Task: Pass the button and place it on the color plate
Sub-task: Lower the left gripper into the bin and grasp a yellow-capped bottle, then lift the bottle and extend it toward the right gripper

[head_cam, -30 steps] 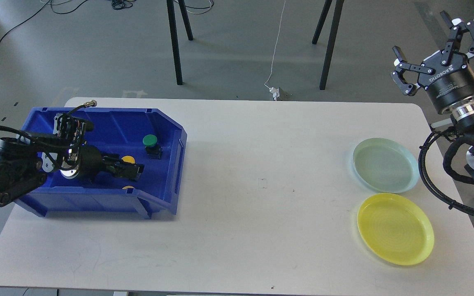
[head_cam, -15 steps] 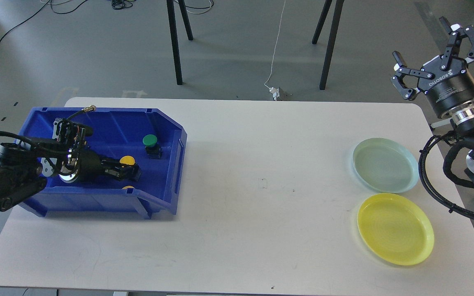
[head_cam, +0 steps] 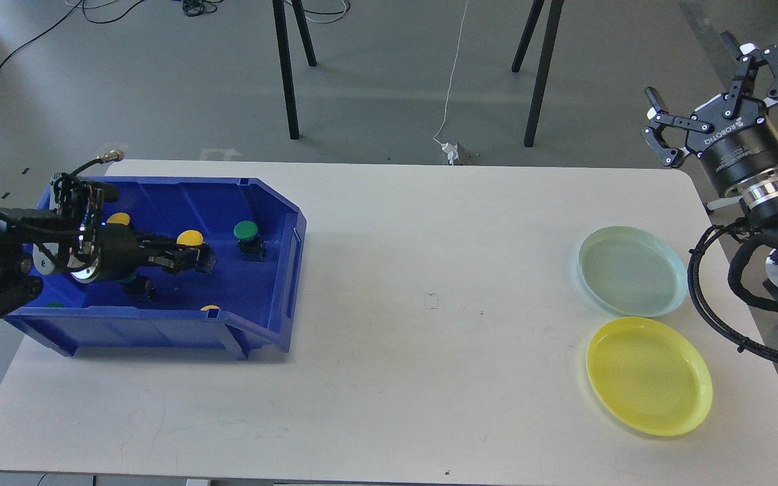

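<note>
My left gripper [head_cam: 194, 259] is inside the blue bin [head_cam: 274, 270], shut on a yellow-capped button [head_cam: 190, 237] with a black base, held just above the bin floor. A green button [head_cam: 246, 231] stands to its right in the bin. Another yellow button [head_cam: 118, 219] lies at the back left, and a yellow cap [head_cam: 210, 308] peeks over the front wall. My right gripper [head_cam: 716, 84] is open and empty, raised beyond the table's far right corner. A pale green plate [head_cam: 632, 270] and a yellow plate [head_cam: 649, 374] lie at the table's right.
A dark button [head_cam: 139, 288] lies under my left wrist in the bin. The white table [head_cam: 429, 304] stretches between the bin and the plates. Black stand legs [head_cam: 286, 67] rise behind the table.
My left gripper has pulled back left and risen a little, and the yellow button has come with it. A second yellow button now shows at the bin's back left. The right gripper barely moved.
</note>
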